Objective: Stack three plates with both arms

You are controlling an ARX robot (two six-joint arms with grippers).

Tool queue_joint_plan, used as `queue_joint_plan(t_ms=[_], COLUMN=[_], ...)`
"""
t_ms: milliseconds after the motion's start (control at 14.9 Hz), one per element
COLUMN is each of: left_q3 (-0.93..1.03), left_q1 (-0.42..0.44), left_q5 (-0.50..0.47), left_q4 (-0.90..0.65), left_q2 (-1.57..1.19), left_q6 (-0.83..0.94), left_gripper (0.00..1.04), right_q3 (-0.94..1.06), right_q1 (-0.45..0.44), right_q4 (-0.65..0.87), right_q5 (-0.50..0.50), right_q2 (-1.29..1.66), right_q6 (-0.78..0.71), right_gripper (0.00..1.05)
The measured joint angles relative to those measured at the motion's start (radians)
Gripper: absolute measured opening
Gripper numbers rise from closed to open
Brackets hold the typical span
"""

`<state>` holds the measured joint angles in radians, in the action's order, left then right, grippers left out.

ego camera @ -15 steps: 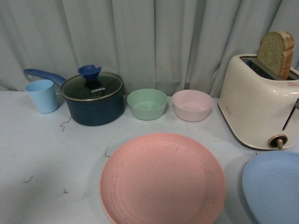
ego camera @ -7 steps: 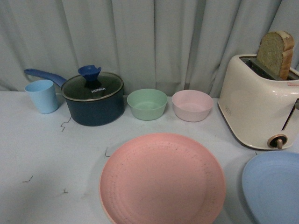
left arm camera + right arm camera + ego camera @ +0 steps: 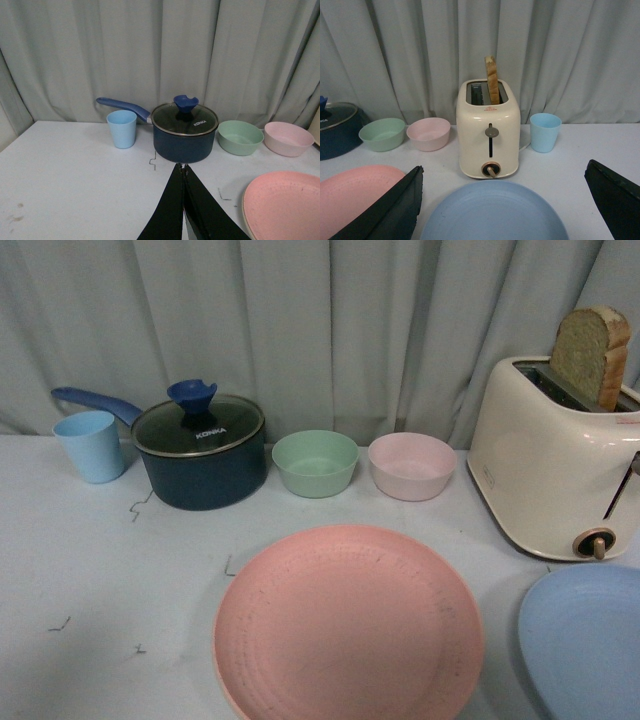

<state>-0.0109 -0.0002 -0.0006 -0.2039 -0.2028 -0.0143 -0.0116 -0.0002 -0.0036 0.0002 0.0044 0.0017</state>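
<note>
Pink plate (image 3: pixel 348 625) lies flat on the white table (image 3: pixel 100 560), centre and near the robot. It is matte and faintly speckled, with shallow concentric ridges. A paler rim shows along its near-left edge, but I cannot tell whether that is a second plate beneath. Blue plate (image 3: pixel 585 640) sits to its right, apart from it and cut off by the frame in the front view. The right wrist view shows the blue plate's full far rim. That view also shows a second light blue cup (image 3: pixel 545 131) beyond the toaster (image 3: pixel 555 465), unseen from the front. Neither arm shows in the front view. The right gripper (image 3: pixel 503 167) is released, its fingers spread wide and framing the blue plate without touching it. The left gripper (image 3: pixel 182 166) is clenched with fingers pressed together on nothing, and the pink plate lies beside it, apart. Along the curtain stand a blue cup (image 3: pixel 90 445), a lidded saucepan (image 3: pixel 200 452), a green bowl (image 3: pixel 315 462) and a pink bowl (image 3: pixel 411 465). A bread slice (image 3: pixel 590 355) stands upright in the toaster.
</note>
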Motion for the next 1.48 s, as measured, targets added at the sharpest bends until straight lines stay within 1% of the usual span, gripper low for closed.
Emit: queue_joint_plan(t_ms=[135,269,336,471,538,807,875,942,1009,1076,1144,1211,1278,1346,1413,1480], left_q3=[0.000,-0.001,-0.007,0.000,-0.001,0.000,0.000,-0.001,0.000,0.000,0.000,0.000,0.000,0.000,0.000,0.000], left_q1=[0.000,0.000,0.000,0.000,0.000,0.000,0.000,0.000,0.000,0.000,0.000,0.000,0.000,0.000,0.000,0.000], left_q5=[0.000,0.000,-0.002,0.000,0.001,0.000,0.000,0.003,0.000,0.000,0.000,0.000,0.000,0.000,0.000,0.000], left_q4=[0.027,0.217,0.193,0.208,0.208,0.208,0.208,0.207,0.208,0.208,0.207,0.208,0.208,0.208,0.208,0.208], left_q2=[0.027,0.182,0.194,0.195,0.195,0.195,0.195,0.195,0.195,0.195,0.195,0.195,0.195,0.195,0.195,0.195], left_q6=[0.000,0.000,0.000,0.000,0.000,0.000,0.000,0.000,0.000,0.001,0.001,0.001,0.001,0.001,0.001,0.001], left_gripper=[0.02,0.02,0.02,0.02,0.10,0.61,0.72,0.85,0.97,0.98,0.98,0.98,0.98,0.98,0.98,0.98], right_q3=[0.000,0.000,0.000,0.000,0.000,0.000,0.000,-0.002,-0.002,-0.014,-0.052,-0.106,-0.162,-0.218,-0.243,-0.266], right_q1=[0.000,0.000,0.000,0.000,0.000,0.000,-0.051,-0.188,-0.303,-0.387,-0.461,-0.503,-0.512,-0.510,-0.499,-0.474], right_q4=[0.000,0.000,0.000,0.000,0.000,0.000,0.068,0.229,0.384,0.567,0.746,0.892,0.964,0.938,0.904,0.909], right_q5=[0.000,0.000,0.000,0.000,0.000,0.000,-0.126,-0.323,-0.459,-0.531,-0.514,-0.459,-0.412,-0.361,-0.333,-0.309], right_q2=[0.000,0.000,0.000,0.000,0.000,0.000,0.030,0.148,0.306,0.488,0.691,0.896,1.092,1.319,1.448,1.573], right_q6=[0.000,0.000,0.000,0.000,0.000,0.000,0.013,0.029,0.050,0.064,0.076,0.076,0.074,0.070,0.071,0.070], right_gripper=[0.98,0.98,0.98,0.98,0.98,0.98,0.98,0.98,0.98,0.98,0.98,0.98,0.98,0.98,0.98,0.98])
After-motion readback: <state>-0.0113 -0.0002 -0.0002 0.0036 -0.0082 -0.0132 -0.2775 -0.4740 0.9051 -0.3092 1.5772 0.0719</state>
